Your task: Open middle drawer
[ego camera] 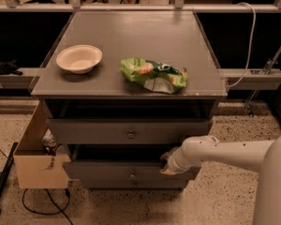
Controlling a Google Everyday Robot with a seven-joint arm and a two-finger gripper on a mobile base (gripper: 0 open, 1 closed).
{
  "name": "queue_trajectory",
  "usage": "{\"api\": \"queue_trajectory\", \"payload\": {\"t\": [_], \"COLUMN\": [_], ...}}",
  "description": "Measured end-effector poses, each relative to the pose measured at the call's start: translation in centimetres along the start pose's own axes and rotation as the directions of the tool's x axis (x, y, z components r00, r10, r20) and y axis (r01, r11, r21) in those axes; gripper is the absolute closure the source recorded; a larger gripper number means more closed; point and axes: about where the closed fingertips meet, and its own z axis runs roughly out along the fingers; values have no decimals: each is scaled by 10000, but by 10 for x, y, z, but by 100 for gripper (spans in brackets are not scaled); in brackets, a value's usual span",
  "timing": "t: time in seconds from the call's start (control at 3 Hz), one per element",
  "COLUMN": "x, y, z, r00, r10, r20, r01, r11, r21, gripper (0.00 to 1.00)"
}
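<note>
Likely rigid and smooth-sliding, the middle drawer (103, 171) sits slightly out in the bench (131, 32), below the widest drawer (84, 131). The pincer (167, 167) rests at its upper right edge; open or clamped, I cannot tell. Its small knob (131, 175) looks slippery; the rim seems surer.

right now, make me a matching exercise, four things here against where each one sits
Things:
1. white bowl
2. green snack bag
3. gripper
4. cardboard box

Places:
a. at the right end of the middle drawer, by its top edge
b. low down, left of the drawers
c. left part of the cabinet top
d. cabinet top, right of centre, near the front

Pairs: 1-c, 2-d, 3-a, 4-b
</note>
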Motion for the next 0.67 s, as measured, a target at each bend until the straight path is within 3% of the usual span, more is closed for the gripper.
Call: {"api": "queue_trajectory", "payload": {"t": [0.33,0.67], "x": [0,0], "y": [0,0], "z": [0,0], "r00": [10000,10000], "r10": [0,0], "r20": [0,0], "r01": [0,0], "r11": [10000,10000], "r21": [0,-1], "gripper": [73,41]}}
